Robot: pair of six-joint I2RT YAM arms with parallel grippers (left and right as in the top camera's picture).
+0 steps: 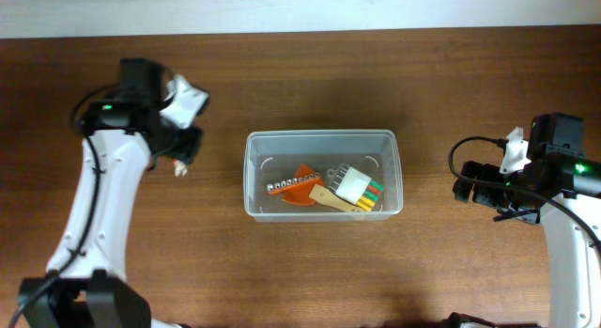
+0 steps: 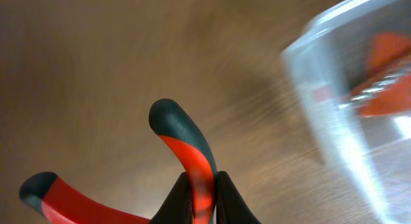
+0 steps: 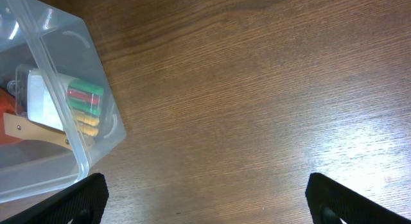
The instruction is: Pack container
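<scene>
The clear container stands mid-table. Inside lie an orange tool, a row of metal bits, a wooden-handled tool and a white box with green, red and yellow pieces. My left gripper is left of the container, apart from it. In the left wrist view it is shut on one red-and-black handle of a pair of pliers; the container's corner shows at the right. My right gripper is right of the container, open and empty, with the container's wall at the left.
The brown wooden table runs all round the container. A pale wall edge lies along the far side. The left wrist view is blurred.
</scene>
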